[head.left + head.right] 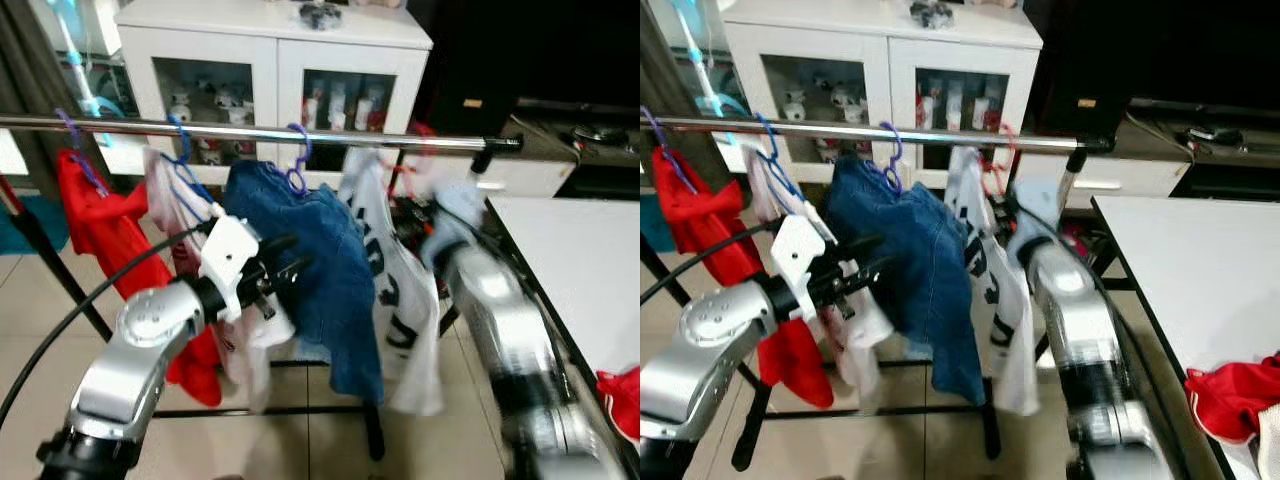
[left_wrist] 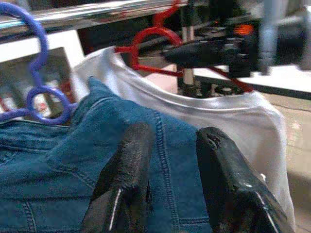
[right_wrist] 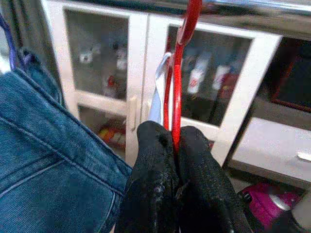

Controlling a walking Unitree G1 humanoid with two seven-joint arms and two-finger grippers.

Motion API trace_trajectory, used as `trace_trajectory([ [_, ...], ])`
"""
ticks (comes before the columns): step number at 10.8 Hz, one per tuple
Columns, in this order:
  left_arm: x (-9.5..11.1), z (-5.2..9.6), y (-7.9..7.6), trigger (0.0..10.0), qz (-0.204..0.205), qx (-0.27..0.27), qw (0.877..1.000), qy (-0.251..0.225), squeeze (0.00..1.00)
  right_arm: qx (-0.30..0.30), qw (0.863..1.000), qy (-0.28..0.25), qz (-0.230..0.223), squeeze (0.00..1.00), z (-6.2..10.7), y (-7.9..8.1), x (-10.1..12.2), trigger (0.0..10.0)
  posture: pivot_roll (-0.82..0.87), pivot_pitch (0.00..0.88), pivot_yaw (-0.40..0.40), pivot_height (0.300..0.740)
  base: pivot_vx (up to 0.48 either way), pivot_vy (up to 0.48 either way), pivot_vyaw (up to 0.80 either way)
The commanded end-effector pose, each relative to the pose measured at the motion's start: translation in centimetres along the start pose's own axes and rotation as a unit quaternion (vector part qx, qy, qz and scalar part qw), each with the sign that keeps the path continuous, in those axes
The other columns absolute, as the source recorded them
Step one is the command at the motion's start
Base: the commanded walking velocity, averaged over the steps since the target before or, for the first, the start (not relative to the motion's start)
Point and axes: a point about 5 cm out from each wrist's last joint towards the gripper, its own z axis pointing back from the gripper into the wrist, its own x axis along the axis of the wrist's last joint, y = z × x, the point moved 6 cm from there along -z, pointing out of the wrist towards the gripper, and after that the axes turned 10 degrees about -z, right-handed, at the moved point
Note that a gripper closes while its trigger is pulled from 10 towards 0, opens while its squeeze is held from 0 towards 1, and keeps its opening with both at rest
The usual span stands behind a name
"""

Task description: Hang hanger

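Silver forearms fill the foreground of the head views, one on each side. Tiled beige floor [image 1: 40, 290] runs under them, and a white table [image 1: 580, 270] reaches in along the robot's right, with a red cloth [image 1: 1230, 395] lying at its near edge.

Just beyond, the left gripper [image 2: 170, 179] hovers with its two fingers spread apart and nothing between them, right in front of a blue denim garment [image 1: 330, 270]. That garment hangs from a purple hanger [image 1: 296, 165] on a chrome rail [image 1: 250, 132] that crosses the scene. Further toward the rail's left end hang a white garment on a blue hanger [image 1: 185, 160] and a red garment [image 1: 100, 230].

The right gripper [image 3: 176, 145] is raised toward the rail's right end, its fingers pinching the wire of a red hanger [image 3: 181, 63] that carries a white printed shirt [image 1: 395, 290]. The red hook reaches up to the rail; whether it rests on it cannot be told. This shirt hangs just beside the denim, on its right.

Behind the rail stands a white cabinet [image 1: 275, 60] with glass doors and small bottles and figures inside. Right of the cabinet the room is dark, with a low white unit [image 1: 1140, 175] below.
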Motion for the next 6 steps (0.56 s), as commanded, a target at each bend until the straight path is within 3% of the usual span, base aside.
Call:
trace_trajectory([
  [1,0.3,-0.3,-0.2,10.0,-0.005,-0.012,1.0,-0.001,0.0,-0.003,1.0,0.011,0.007,0.0,-0.3,-0.3,0.1,10.0,-0.03,0.0,-0.056,0.74,0.0,0.0,0.0],
  [4,0.7,-0.4,-0.8,10.0,0.003,-0.036,0.999,-0.01,0.0,-0.007,0.999,0.036,0.011,0.0,-2.8,-0.3,0.4,10.0,-0.03,0.0,-0.06,0.74,0.0,0.0,0.0],
  [6,0.7,-0.4,-0.9,10.0,0.005,-0.037,0.999,-0.009,0.0,-0.016,0.998,0.06,0.009,0.0,-3.4,-0.6,-0.2,10.0,-0.02,0.0,-0.064,0.74,0.0,0.0,0.0],
])
